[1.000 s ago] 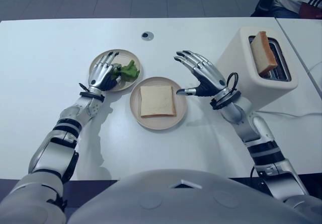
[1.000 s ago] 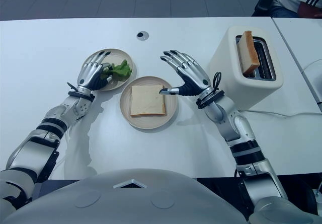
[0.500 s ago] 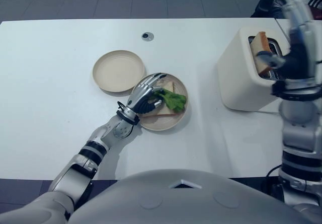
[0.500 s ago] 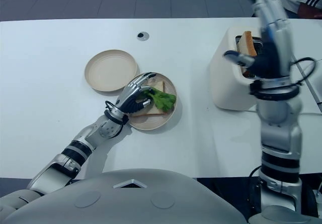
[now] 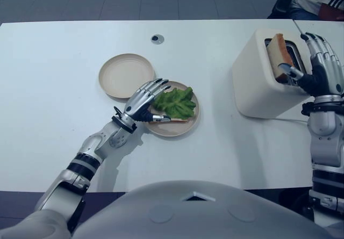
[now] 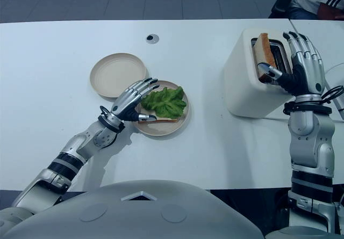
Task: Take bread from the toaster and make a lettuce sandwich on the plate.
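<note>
Left forearm runs up from the lower left across the white table (image 5: pixel 48 99), wrist low; left hand (image 5: pixel 141 100) lies palm down at the left rim of the plate (image 5: pixel 185 128); its fingers are spread and nearly straight and hold nothing; fingertips reach over the rim just beside the lettuce (image 5: pixel 175 101), contact unclear; thumb points right along the near edge of the bread slice (image 5: pixel 178 119); lettuce lies on top of that slice and covers most of it, both on the plate; second plate (image 5: pixel 126 75) sits up-left of it, rims just beside each other; small dark round spot (image 5: pixel 155 37) on the table farther back; toaster (image 5: pixel 258 88) stands well to the right of the plate, with toast (image 5: pixel 280 56) standing up out of its slot, tilted a bit; cable (image 5: pixel 301 122) runs off its right side; right forearm is upright at the right edge; right hand (image 5: pixel 324 70) is raised over the toaster's right end with fingers pointing up, extended, grasping nothing; thumb juts left toward the toast, can't tell if it touches.
</note>
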